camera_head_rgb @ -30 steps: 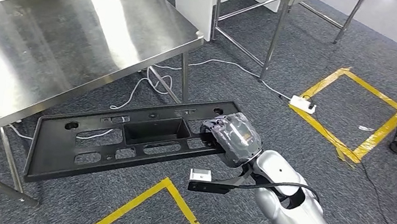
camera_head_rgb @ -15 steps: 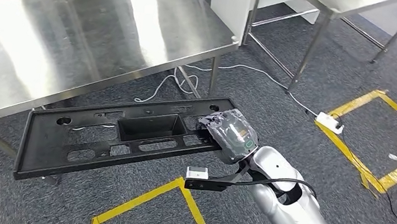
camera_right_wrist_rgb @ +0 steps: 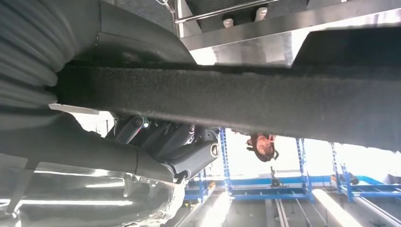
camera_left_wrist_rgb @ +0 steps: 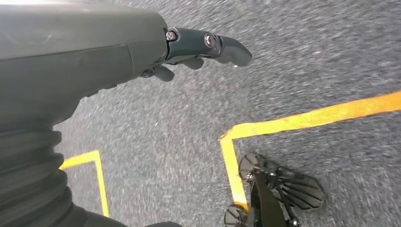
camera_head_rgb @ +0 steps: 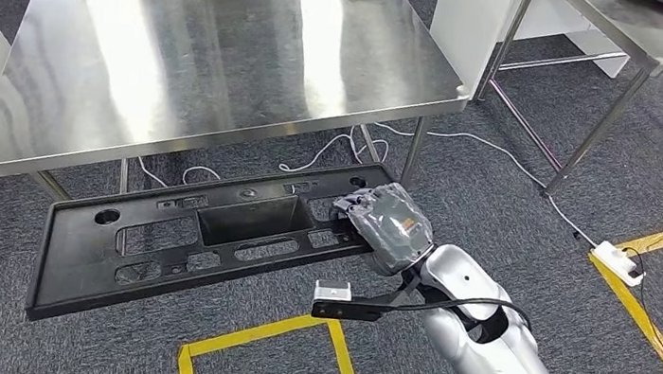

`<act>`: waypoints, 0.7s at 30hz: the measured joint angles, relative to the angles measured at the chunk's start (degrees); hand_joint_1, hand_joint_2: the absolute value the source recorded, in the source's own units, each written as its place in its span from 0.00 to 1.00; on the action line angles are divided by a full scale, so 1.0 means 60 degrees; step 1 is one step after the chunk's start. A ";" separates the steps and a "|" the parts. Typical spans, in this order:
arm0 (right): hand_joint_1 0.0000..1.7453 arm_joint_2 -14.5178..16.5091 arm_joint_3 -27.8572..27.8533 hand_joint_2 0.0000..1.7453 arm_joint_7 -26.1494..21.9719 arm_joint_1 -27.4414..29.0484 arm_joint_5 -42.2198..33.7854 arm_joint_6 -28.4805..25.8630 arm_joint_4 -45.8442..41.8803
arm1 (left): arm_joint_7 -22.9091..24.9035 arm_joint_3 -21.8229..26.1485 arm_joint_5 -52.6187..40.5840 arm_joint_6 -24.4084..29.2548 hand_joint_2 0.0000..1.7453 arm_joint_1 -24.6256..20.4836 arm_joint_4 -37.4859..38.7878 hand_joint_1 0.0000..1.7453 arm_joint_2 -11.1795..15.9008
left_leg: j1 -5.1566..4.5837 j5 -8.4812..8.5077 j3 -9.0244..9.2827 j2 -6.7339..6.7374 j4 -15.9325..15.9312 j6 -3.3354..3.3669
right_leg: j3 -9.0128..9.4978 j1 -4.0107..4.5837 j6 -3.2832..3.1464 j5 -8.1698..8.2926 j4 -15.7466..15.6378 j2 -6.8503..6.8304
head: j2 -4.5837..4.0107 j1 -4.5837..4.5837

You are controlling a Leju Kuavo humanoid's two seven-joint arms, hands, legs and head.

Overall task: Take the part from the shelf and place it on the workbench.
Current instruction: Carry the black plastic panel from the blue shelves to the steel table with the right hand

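turned to face the workbench (camera_head_rgb: 78, 118) squarely now; right hand (camera_head_rgb: 385, 227) clamped on the black part (camera_head_rgb: 157, 252)'s end, left hand (camera_left_wrist_rgb: 189, 52) loosely curled, holding nothing; ready for placing

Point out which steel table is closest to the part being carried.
The large shiny stainless-steel workbench straight ahead: the long black plastic panel held by the right robot hand lies just before its front edge. The other steel table stands far right.

Black part (camera_head_rgb: 207, 239) in right hand (camera_head_rgb: 387, 224), just before steel workbench (camera_head_rgb: 219, 59).
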 joint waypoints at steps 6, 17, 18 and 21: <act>1.00 0.0015 0.0071 1.00 -0.0015 -0.0054 -0.0081 0.0039 0.0032 | 0.0011 0.0029 0.0002 0.0010 1.00 -0.0028 0.0005 0.00 0.0005 | -0.0003 -0.0952 -0.1426 0.1118 0.2597 -0.0075 | 0.0075 0.0166 -0.0251 -0.0110 -0.0010 -0.0661 | 0.0000 -0.0115; 1.00 0.0071 0.0155 1.00 -0.0036 -0.0271 -0.0110 0.0066 0.0046 | -0.0046 0.0109 -0.0005 0.0106 1.00 -0.0070 0.0003 0.00 0.0031 | -0.0162 0.0294 0.0111 0.1305 -0.0352 0.0443 | -0.0063 0.0313 -0.0046 -0.0753 0.0831 -0.0584 | -0.0001 -0.0051; 1.00 0.0055 0.0156 1.00 -0.0036 -0.0265 -0.0115 0.0067 0.0052 | -0.0066 0.0110 -0.0005 0.0117 1.00 -0.0091 0.0003 0.00 0.0021 | -0.0155 0.0299 0.0117 0.1154 -0.0359 0.0455 | -0.0392 0.0285 -0.0061 -0.0999 0.1481 -0.0339 | -0.0001 -0.0035; 1.00 -0.0001 0.0163 1.00 -0.0036 -0.0211 -0.0115 0.0080 0.0089 | -0.0093 0.0112 -0.0005 0.0134 1.00 -0.0106 0.0003 0.00 0.0003 | -0.0135 0.0286 0.0131 0.0636 -0.0349 0.0443 | -0.1177 0.0201 0.0066 -0.1247 0.2676 -0.0185 | -0.0001 -0.0012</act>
